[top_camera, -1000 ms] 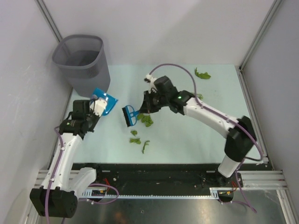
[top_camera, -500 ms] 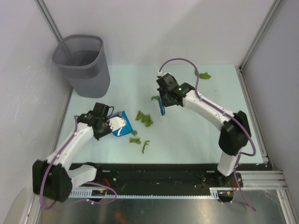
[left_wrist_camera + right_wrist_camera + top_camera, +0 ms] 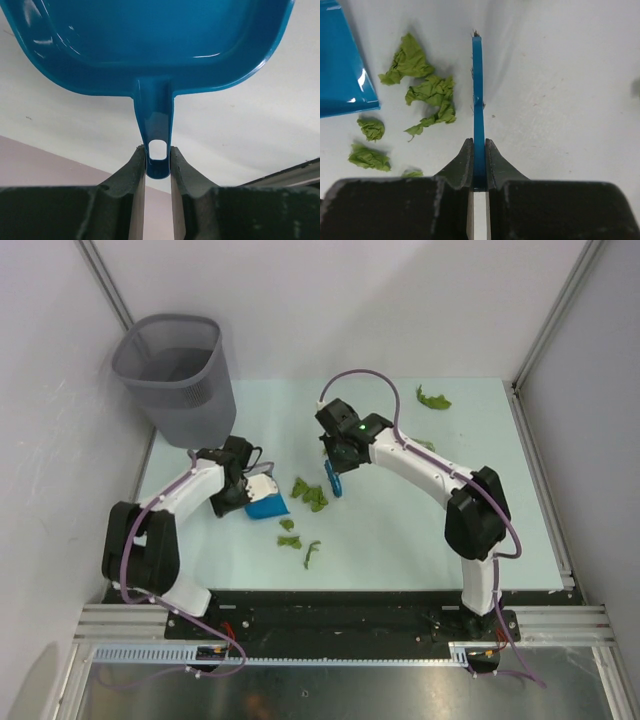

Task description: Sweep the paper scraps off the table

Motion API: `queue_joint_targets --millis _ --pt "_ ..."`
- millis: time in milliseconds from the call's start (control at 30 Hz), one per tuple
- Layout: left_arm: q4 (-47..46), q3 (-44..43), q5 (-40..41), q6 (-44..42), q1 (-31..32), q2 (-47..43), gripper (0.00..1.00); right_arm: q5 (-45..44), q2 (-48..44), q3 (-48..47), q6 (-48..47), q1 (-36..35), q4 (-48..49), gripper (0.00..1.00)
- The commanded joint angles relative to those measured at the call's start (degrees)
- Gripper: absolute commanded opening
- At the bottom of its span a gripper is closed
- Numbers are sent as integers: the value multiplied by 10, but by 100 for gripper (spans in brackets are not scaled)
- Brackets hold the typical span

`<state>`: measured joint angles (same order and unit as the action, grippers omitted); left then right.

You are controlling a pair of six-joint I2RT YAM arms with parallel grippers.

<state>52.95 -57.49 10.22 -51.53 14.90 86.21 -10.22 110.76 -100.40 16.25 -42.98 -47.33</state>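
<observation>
The right gripper [image 3: 479, 150] has its jaws pressed against both sides of a thin blue brush [image 3: 478, 90], seen edge-on and reaching straight away from them over the pale tabletop [image 3: 560, 90]. Left of the brush lie crumpled green paper scraps [image 3: 432, 97], the largest just beside it. Further left, a corner of the blue dustpan [image 3: 337, 65] shows.

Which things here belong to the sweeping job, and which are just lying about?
Job: green paper scraps, blue dustpan, blue brush, table, probably the grey mesh wastebasket.
Not part of it: metal frame rail, enclosure walls.
</observation>
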Motion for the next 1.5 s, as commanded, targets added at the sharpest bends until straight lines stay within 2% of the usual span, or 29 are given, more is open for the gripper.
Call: queue_joint_targets --millis 0,200,467,567,667,833,1033,1267,1467 --pt "0 -46 8 -6 4 38 0 33 37 -38 4 -14 -18 0" --pt "8 -67 1 -9 8 77 0 97 57 -53 16 -12 2 0" --pt "20 -95 -18 -6 12 127 0 269 95 -64 91 -22 130 0" --pt "22 -108 -43 3 12 138 0 303 93 -65 124 -33 186 0" --pt "22 -116 -70 10 12 135 0 278 75 -66 128 -40 207 0" --pt "22 -130 -157 41 4 117 0 203 52 -69 92 -40 157 0" --pt "21 -140 -237 72 -20 78 0 107 -37 -42 65 -16 115 0" --pt "21 -172 -289 145 -20 61 0 106 -163 3 62 61 137 0" --pt "20 -225 -281 222 -20 52 0 107 -244 70 64 119 145 0"
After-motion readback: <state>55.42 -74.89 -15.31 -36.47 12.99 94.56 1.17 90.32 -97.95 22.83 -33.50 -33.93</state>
